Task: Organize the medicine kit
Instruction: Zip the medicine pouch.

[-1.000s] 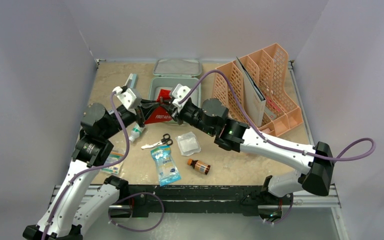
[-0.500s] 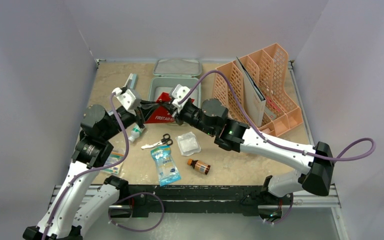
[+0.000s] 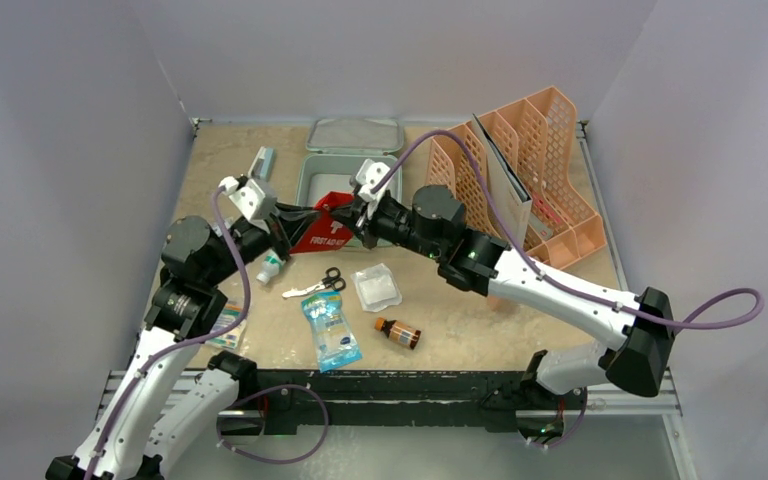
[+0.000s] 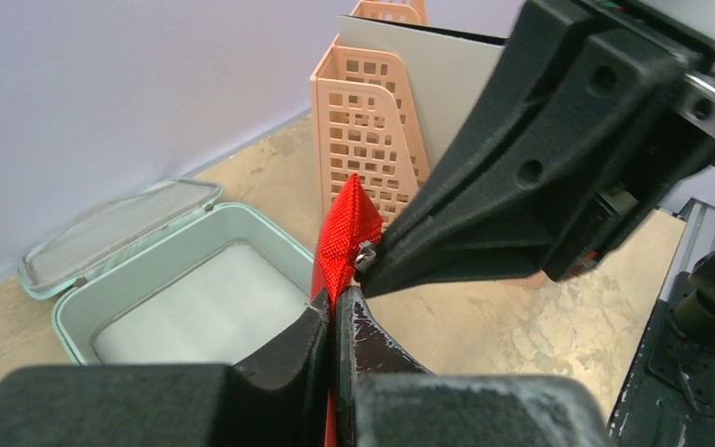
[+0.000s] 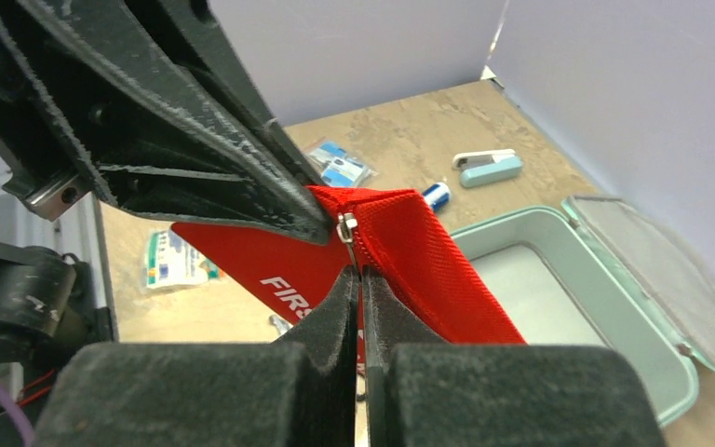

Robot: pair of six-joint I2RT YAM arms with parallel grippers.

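Both pincers are closed tight on the red pouch (image 3: 322,236). The left pincer (image 3: 303,214) grips its upper edge from the left. The right pincer (image 3: 348,212) nips the same edge right by the zip pull (image 5: 344,226), so the two sets of fingertips nearly meet. The pouch hangs tilted above the table (image 3: 480,340), and in the top view it covers the near left corner of the medicine kit (image 3: 340,172).

To the kit's right, near it, stands a peach file rack (image 3: 550,130) with a grey folder (image 3: 505,195) upright in one slot. The right arm stretches across in front of the rack. Closer to the arm bases lie scissors (image 3: 322,282), a white packet (image 3: 377,287), a blue packet (image 3: 330,332) and a brown bottle (image 3: 398,332) on its side. A small bottle (image 3: 270,267) sits just beside the left arm.

The kit rests at the far middle of the table, open side up. Its lid (image 3: 355,134) lies flat behind it toward the back wall. Box and lid together run lengthwise from near to far.
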